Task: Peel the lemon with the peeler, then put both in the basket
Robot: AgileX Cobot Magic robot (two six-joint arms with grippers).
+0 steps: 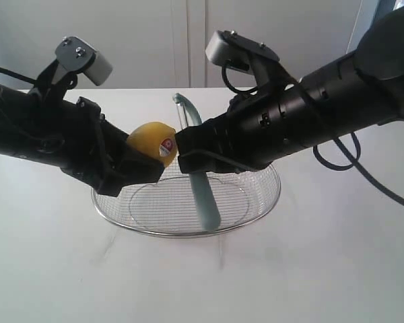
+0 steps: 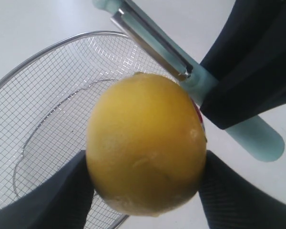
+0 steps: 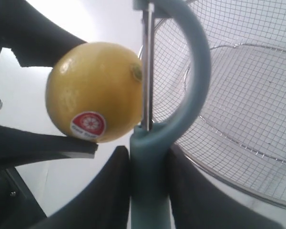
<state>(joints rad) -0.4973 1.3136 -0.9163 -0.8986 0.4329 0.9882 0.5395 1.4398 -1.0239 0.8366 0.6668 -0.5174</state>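
Note:
Above the basket [image 1: 256, 202], my left gripper [image 1: 145, 161] is shut on the yellow lemon [image 1: 151, 142], whose red-and-white sticker [image 1: 167, 145] faces the right arm. In the left wrist view the lemon [image 2: 145, 143] sits between both dark fingers [image 2: 52, 195]. My right gripper [image 1: 188, 156] is shut on the pale teal peeler [image 1: 203, 195], held upright with its curved head up. In the right wrist view the peeler [image 3: 150, 162] is clamped by its handle, and its metal blade [image 3: 146, 71] rests against the side of the lemon [image 3: 95, 90].
The silver wire mesh basket [image 2: 43, 119] lies on a white table [image 1: 323, 269] below both grippers, and nothing lies in it. Its rim [image 3: 238, 181] passes well below the right gripper. A pale wall stands behind the table.

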